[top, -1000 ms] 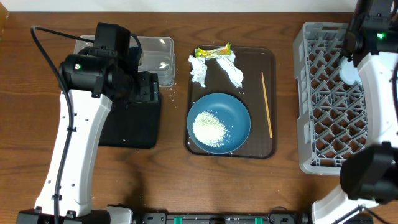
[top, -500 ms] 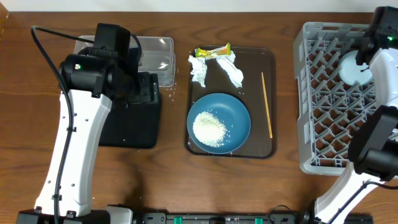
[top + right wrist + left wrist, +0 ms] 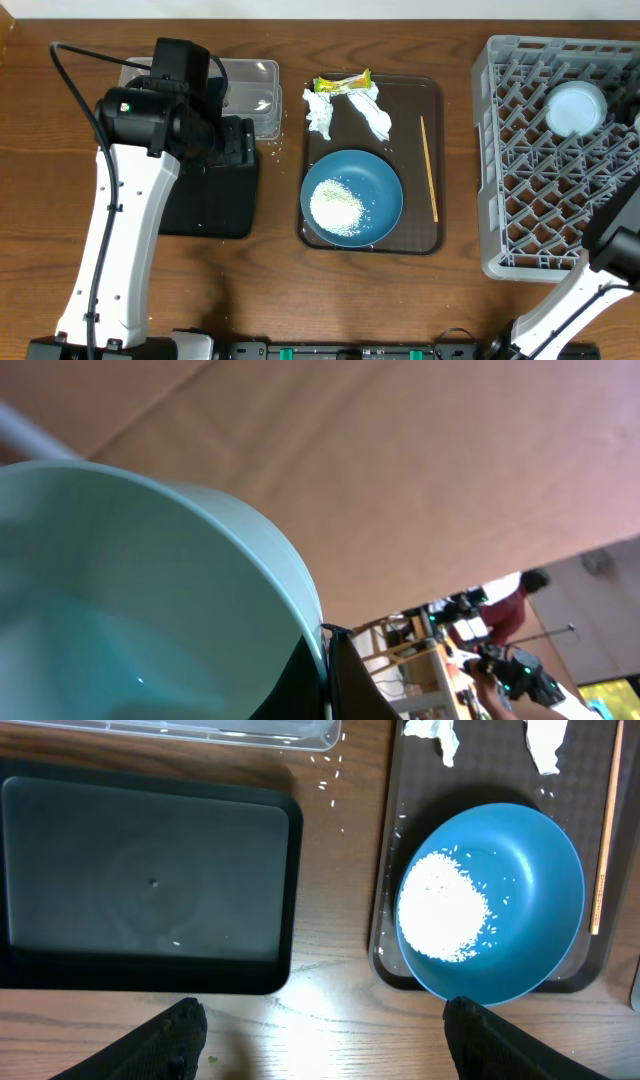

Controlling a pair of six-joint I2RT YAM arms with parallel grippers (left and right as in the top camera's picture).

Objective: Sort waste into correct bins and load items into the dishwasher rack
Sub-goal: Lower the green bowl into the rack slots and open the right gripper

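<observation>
Right gripper (image 3: 326, 678): fingers pinch the rim of the pale green bowl (image 3: 150, 580), which I see only on the wrist cam. Overhead has both the bowl and gripper out of frame. Left gripper (image 3: 325, 1045) is wide open and empty; black tray (image 3: 150, 880) at 10 o'clock, blue dish (image 3: 545, 860) of rice (image 3: 440, 910) at 2.

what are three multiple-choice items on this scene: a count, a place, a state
1. Crumpled tissues on the brown tray? A one B two C four
2. The rice heap lies: A on a tissue B on bare tray C in the blue dish
3. The left hand is: A open, empty B shut on a tissue C shut on the dish
Key: B, two separate white wads show; C, grains are piled inside the dish; A, its fingers stand wide apart with nothing between.
</observation>
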